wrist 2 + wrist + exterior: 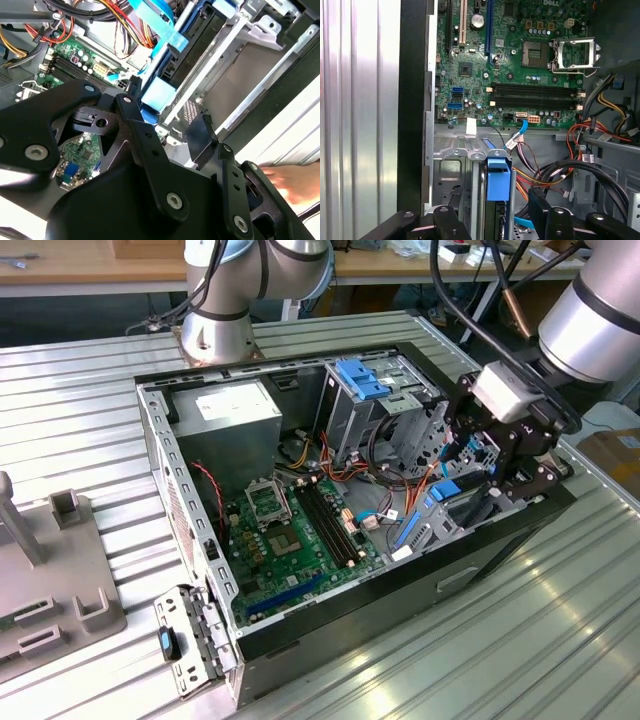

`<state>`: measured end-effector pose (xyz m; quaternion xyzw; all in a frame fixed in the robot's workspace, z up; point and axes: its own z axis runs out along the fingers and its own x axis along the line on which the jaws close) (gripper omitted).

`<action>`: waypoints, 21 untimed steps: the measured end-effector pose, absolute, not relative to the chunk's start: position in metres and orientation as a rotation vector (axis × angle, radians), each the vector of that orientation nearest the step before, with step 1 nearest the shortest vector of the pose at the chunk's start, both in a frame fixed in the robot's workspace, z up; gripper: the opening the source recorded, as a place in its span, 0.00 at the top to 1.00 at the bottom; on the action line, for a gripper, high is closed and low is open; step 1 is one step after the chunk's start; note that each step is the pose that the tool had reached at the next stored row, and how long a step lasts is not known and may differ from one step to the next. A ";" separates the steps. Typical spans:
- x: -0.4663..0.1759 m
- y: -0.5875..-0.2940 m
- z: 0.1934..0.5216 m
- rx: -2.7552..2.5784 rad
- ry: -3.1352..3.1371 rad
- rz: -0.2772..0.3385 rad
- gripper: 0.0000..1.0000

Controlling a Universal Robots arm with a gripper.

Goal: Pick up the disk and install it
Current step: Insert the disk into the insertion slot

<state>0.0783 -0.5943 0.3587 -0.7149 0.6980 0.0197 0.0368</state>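
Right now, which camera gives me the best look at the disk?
The second wrist view: the disk lies along the metal bay, dark slab and blue frame both showing. The first wrist view sees it end-on, mostly its blue tab. The exterior view catches a small blue-edged part.

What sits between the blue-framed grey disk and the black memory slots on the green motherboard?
In the first wrist view, a grey sheet-metal cage ledge and a thin blue cable lie between the disk and the memory slots.

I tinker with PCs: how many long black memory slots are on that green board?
4 memory slots, lying side by side on the motherboard, between the empty processor socket and the drive cage; none seems hidden.
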 end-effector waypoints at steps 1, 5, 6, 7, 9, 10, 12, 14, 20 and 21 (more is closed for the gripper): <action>0.078 -0.592 0.358 -2.195 2.143 0.061 0.38; 0.078 -0.589 0.358 -2.194 2.143 0.061 0.38; 0.078 -0.589 0.358 -2.194 2.143 0.061 0.38; 0.078 -0.588 0.358 -2.195 2.143 0.061 0.38; 0.079 -0.587 0.358 -2.204 2.134 0.061 0.38; 0.079 -0.587 0.357 -2.208 2.129 0.061 0.38; 0.079 -0.586 0.358 -2.209 2.129 0.061 0.38; 0.079 -0.585 0.358 -2.209 2.129 0.061 0.38; 0.087 -0.582 0.356 -2.208 2.129 0.061 0.38; 0.089 -0.581 0.356 -2.208 2.129 0.061 0.38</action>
